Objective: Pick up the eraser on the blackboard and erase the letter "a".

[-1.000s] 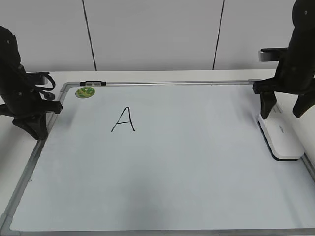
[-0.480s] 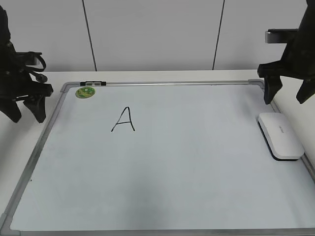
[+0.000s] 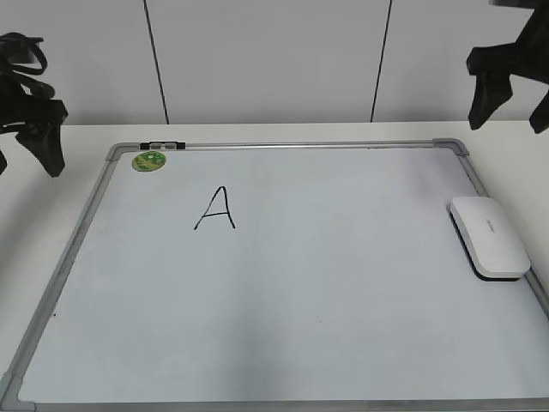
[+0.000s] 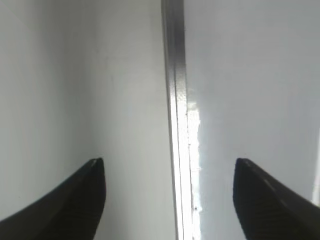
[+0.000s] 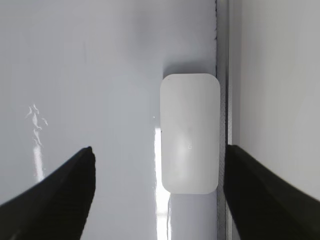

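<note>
Eraser (image 5: pixel 189 133) lies below open right end effector (image 5: pixel 157 195).

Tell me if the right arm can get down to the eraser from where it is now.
Probably yes. The right gripper is open above the eraser, which lies uncovered on the blackboard by its right frame.

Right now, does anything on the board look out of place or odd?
Nothing stands out. The eraser lies flat by the right frame of the board, a black letter is intact, and a green magnet sits in the top-left corner.
</note>
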`<state>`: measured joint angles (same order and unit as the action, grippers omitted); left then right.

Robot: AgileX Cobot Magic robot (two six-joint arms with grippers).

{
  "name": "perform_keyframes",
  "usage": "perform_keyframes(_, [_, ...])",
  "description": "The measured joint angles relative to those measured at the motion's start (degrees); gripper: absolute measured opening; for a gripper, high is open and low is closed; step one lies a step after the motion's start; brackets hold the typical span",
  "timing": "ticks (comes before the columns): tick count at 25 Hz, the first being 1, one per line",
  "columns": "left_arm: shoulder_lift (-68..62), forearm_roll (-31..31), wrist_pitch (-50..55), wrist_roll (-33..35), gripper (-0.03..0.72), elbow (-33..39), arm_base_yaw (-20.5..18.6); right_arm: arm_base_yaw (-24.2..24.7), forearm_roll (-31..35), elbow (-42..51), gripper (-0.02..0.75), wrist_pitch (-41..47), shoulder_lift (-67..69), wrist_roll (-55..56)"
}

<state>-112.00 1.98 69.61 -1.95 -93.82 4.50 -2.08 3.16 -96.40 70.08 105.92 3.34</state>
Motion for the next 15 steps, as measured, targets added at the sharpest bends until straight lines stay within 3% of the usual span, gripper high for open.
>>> perform_keyframes(7, [7.65,2.28,0.29,-0.03,0.55,3.58,0.1,0.0,2.74,0.12,0.593,0.47,-6.79,0.0])
perform_keyframes(15, [23.62,0.62,0.12,-0.12,0.533,18.33,0.1,-3.2,3.66,11.72,0.593,0.61,-18.08,-0.11])
